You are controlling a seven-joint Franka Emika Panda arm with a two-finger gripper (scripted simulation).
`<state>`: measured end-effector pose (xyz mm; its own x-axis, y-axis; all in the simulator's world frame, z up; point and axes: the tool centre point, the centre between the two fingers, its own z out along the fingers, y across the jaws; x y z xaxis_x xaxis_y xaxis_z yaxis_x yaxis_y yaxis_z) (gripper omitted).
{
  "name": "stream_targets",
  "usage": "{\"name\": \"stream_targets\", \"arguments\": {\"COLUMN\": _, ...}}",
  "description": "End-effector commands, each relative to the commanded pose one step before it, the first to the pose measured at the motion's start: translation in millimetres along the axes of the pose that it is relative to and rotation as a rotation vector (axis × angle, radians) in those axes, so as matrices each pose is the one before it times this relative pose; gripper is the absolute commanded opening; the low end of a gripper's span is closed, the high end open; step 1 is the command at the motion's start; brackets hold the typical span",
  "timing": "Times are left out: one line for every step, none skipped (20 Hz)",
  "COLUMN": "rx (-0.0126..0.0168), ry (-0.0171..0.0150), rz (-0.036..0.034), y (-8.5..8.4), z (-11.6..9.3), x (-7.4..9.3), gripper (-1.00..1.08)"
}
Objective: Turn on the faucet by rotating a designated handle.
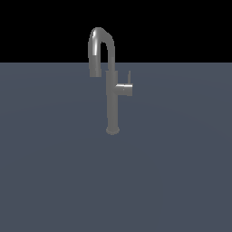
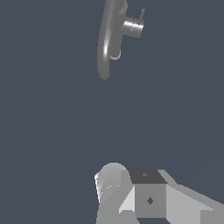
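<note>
The faucet [image 1: 112,104] is a slim grey metal column on a small round base, and its arched spout curves over toward the exterior view's left. The handle [image 1: 124,89] is a short stub on the column's side toward the exterior view's right, with a thin lever blade pointing up. No arm or gripper shows in the exterior view. The wrist view looks down on the faucet [image 2: 108,41] and its handle [image 2: 132,27] from a distance. Grey parts of my gripper [image 2: 127,190] fill that picture's lower edge, well apart from the faucet. Nothing shows between its fingers, and their spacing is unclear.
The faucet stands on a flat, plain blue-grey surface [image 1: 54,172] that runs in every direction. Behind it the background is black.
</note>
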<state>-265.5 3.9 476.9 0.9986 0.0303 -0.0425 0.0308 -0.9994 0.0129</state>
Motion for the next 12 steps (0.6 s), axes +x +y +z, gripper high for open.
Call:
{"name": "stream_targets", "arguments": {"rx": 0.0, "ry": 0.0, "rz": 0.0, "y": 0.01, "z": 0.0, "x": 0.0, "gripper": -1.0}}
{"name": "stream_targets", "arguments": {"rx": 0.0, "ry": 0.0, "rz": 0.0, "y": -0.33, "z": -0.1, "x": -0.02, "gripper": -1.0}}
{"name": "stream_targets", "arguments": {"rx": 0.0016, "ry": -0.00129, "rz": 0.00157, "y": 0.21, "z": 0.08, "x": 0.54, "gripper": -1.0}}
{"name": "stream_targets", "arguments": {"rx": 0.00197, "ry": -0.00158, "rz": 0.00191, "y": -0.18, "z": -0.03, "x": 0.63, "gripper": -1.0}}
{"name": "stream_targets", "arguments": {"rx": 0.00285, "ry": -0.00228, "rz": 0.00277, "y": -0.18, "z": -0.02, "x": 0.91, "gripper": -1.0}}
{"name": "stream_targets", "arguments": {"rx": 0.00359, "ry": -0.00288, "rz": 0.00349, "y": -0.29, "z": -0.05, "x": 1.15, "gripper": -1.0}}
{"name": "stream_targets", "arguments": {"rx": 0.00444, "ry": -0.00356, "rz": 0.00432, "y": -0.32, "z": -0.05, "x": 1.42, "gripper": -1.0}}
{"name": "stream_targets", "arguments": {"rx": 0.00524, "ry": -0.0042, "rz": 0.0051, "y": -0.39, "z": -0.06, "x": 1.68, "gripper": -1.0}}
{"name": "stream_targets", "arguments": {"rx": 0.00608, "ry": -0.00488, "rz": 0.00592, "y": -0.44, "z": -0.07, "x": 1.95, "gripper": -1.0}}
{"name": "stream_targets", "arguments": {"rx": 0.00689, "ry": -0.00552, "rz": 0.00671, "y": -0.52, "z": -0.08, "x": 2.21, "gripper": -1.0}}
{"name": "stream_targets", "arguments": {"rx": 0.00775, "ry": -0.00621, "rz": 0.00754, "y": -0.57, "z": -0.09, "x": 2.48, "gripper": -1.0}}
{"name": "stream_targets", "arguments": {"rx": 0.00861, "ry": -0.0069, "rz": 0.00838, "y": -0.63, "z": -0.1, "x": 2.76, "gripper": -1.0}}
